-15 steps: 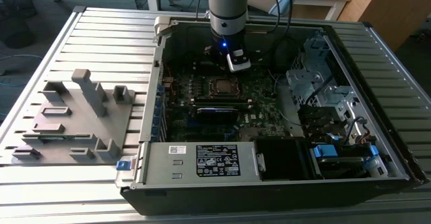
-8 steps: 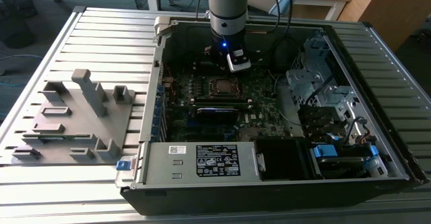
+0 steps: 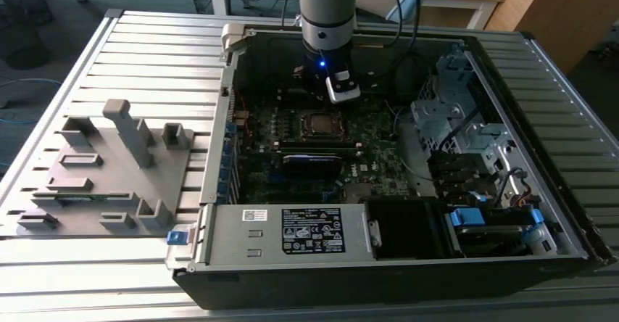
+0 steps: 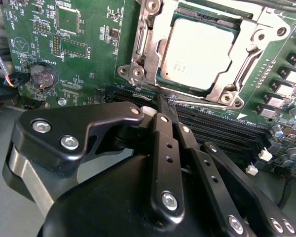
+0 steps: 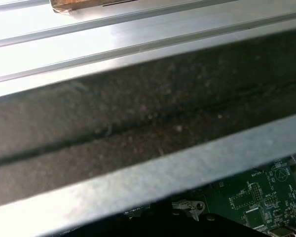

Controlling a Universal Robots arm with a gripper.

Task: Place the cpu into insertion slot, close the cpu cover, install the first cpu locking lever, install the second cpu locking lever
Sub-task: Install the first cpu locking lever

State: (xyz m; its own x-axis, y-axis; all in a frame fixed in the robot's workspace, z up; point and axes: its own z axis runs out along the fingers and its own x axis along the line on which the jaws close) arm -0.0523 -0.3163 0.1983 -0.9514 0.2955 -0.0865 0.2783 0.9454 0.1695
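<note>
Gripper [image 4: 166,101]: black fingers [image 4: 163,148] drawn together, their tips meeting in a narrow point. In the exterior view the gripper [image 3: 338,92] hangs inside the open computer case [image 3: 541,155], low over the board.
cpu [image 4: 200,49]: seated in the socket just beyond the gripper's tips, pale flat top up. In the exterior view it lies [image 3: 320,122] just on the camera's side of the gripper.
cpu cover [image 4: 149,49]: silvery frame lying flat around the cpu, with the chip's top showing through its window.
locking lever [image 4: 202,104]: thin metal rod along the socket edge nearest the gripper. The tips meet right at it; whether they pinch it cannot be told.
motherboard [image 4: 89,49]: green, beneath and around the gripper; a strip of it [image 5: 256,197] shows in the first wrist view beyond the grey case wall [image 5: 138,163].
memory slots [image 4: 222,131]: long dark slots under the fingers, beside the lever.
coin battery [image 4: 43,75]: off to one side of the gripper, well apart from the tips.
power box [image 3: 309,231]: white-labelled, well apart from the gripper at the case's near end.
grey fixture [image 3: 106,170]: on the counter [image 3: 145,46] outside the case, well apart from the gripper, toward the exterior view's left.
</note>
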